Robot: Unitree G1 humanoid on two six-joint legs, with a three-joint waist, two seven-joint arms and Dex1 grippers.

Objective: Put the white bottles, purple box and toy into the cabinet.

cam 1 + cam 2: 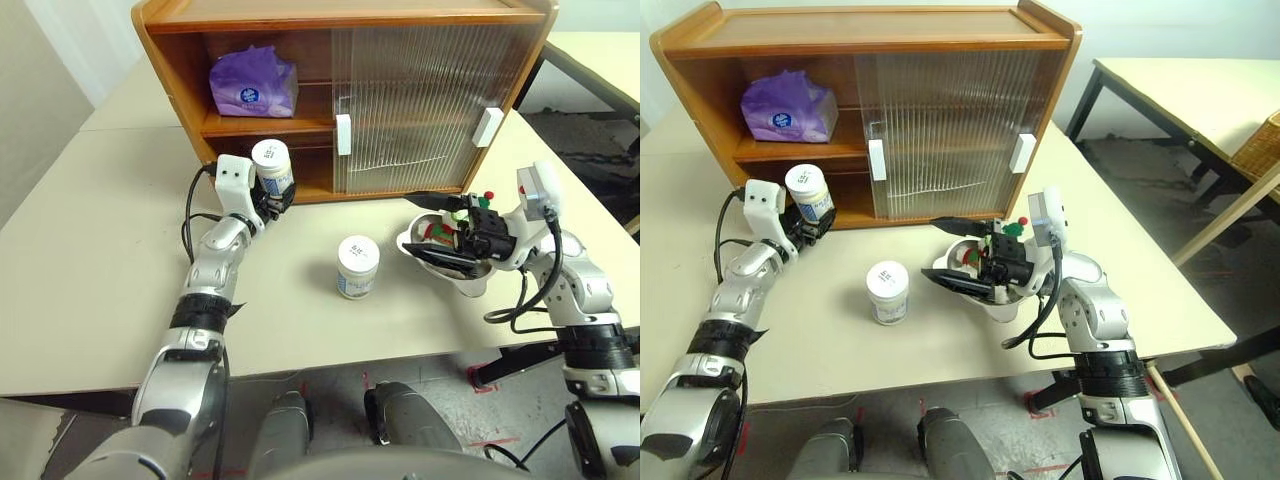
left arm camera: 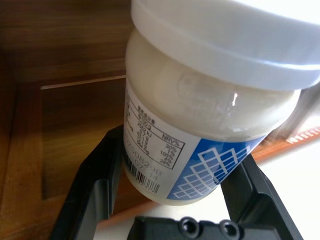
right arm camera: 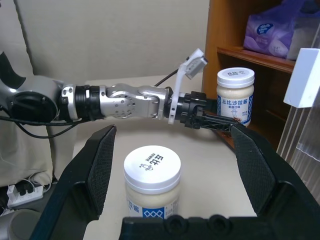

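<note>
Left gripper grips one white bottle upright, just before the cabinet's open lower shelf. Second bottle stands on the table. Purple box lies on upper shelf. Right gripper, jaws wide and holding nothing, hovers over the toy in its white bowl.

The large honey-brown cabinet is smooth wood with a soft sheen, its sliding doors ribbed translucent plastic with glossy white plastic handles. On its upper shelf the lilac-purple pack is crinkled, shiny plastic film. The two squat white jars, one held and one standing on the desk, are smooth plastic with slightly glossy lids and printed paper labels. The black gripper fingers look matt and finely textured. The pale desk is smooth and matt.
</note>
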